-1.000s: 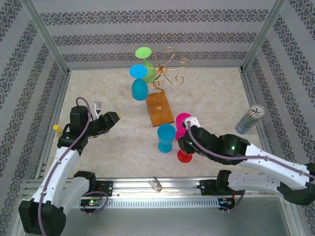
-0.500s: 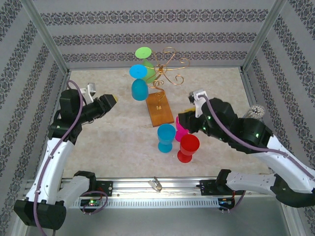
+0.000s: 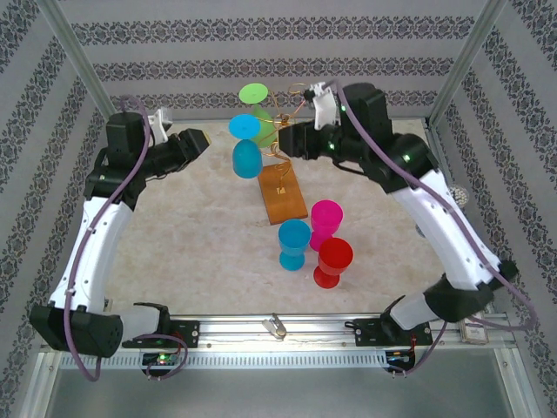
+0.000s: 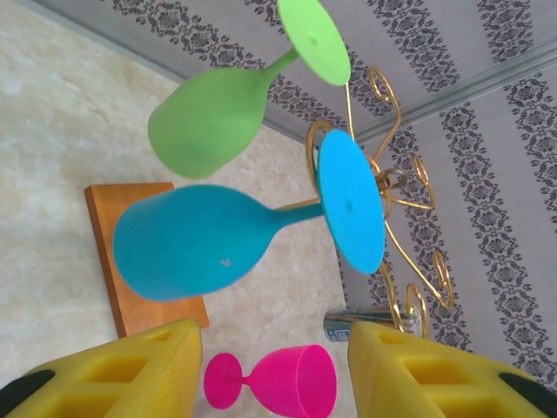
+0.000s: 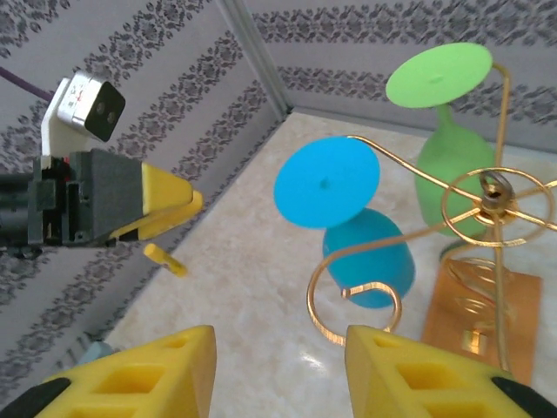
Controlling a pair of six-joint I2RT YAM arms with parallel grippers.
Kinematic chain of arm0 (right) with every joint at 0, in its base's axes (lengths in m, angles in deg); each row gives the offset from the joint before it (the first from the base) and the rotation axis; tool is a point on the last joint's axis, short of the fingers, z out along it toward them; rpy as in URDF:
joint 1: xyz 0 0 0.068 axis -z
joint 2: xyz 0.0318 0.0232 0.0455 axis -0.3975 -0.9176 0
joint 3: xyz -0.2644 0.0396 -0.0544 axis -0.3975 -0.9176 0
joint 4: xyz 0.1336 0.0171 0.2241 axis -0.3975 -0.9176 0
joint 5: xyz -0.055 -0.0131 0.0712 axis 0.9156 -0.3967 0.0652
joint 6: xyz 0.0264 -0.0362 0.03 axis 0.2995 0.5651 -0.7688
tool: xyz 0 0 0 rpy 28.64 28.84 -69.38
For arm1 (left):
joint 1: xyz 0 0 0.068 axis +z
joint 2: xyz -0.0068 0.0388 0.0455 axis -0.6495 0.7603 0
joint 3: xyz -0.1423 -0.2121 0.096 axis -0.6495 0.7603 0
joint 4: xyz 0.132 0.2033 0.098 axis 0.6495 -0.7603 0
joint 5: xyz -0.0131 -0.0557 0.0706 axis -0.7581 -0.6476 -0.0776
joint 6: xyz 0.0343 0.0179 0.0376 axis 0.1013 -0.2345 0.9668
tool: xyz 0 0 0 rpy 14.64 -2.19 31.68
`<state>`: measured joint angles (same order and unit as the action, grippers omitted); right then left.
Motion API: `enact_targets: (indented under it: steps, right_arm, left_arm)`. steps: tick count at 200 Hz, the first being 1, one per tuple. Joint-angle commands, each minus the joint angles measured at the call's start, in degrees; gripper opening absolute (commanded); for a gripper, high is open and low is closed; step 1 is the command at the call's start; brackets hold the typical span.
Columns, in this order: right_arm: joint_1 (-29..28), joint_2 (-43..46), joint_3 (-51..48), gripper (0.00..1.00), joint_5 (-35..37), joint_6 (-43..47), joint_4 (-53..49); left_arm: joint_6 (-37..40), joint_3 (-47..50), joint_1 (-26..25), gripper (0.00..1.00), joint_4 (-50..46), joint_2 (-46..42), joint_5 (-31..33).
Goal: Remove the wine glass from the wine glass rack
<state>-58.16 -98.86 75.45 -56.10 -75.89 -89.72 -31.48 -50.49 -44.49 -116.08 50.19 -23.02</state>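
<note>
Free floor (seemingly) left of rack [image 3: 282, 193]

Back wall [image 3: 278, 61]: at 12 o'clock; pale grey paper with bands of dark damask.
Side walls [image 3: 35, 174]: at 9 and 3 o'clock; same banded paper.
Frame posts [image 3: 80, 63]: bare aluminium, in the corners at 10 and 2 o'clock.
Table top [image 3: 191, 235]: beige, marbled.
Rail [image 3: 226, 329]: aluminium, along the 6 o'clock edge.
Light: bright, even; soft shadows.

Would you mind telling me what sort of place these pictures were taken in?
Most likely a robot test booth rather than a home: wallpapered panels in a metal frame box in a marble-look tabletop, and a left arm and right arm are bolted to a rail at its near edge.
</note>
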Motion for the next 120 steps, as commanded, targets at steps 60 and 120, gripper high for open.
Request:
enact_targets:
  steps: [60, 120]
  right_arm:
    - [5.0, -18.3, 17.5, 0.48, -17.4, -3.7, 0.4]
    - [4.9, -25.4, 25.5, 0.48, -12.5, -1.1, -5.9]
  left_arm:
    - [5.6, -7.0, 0.6, 0.49, -1.9, 6.1, 0.9]
    - [5.2, -4.4, 1.2, 0.49, -0.7, 5.5, 0.9]
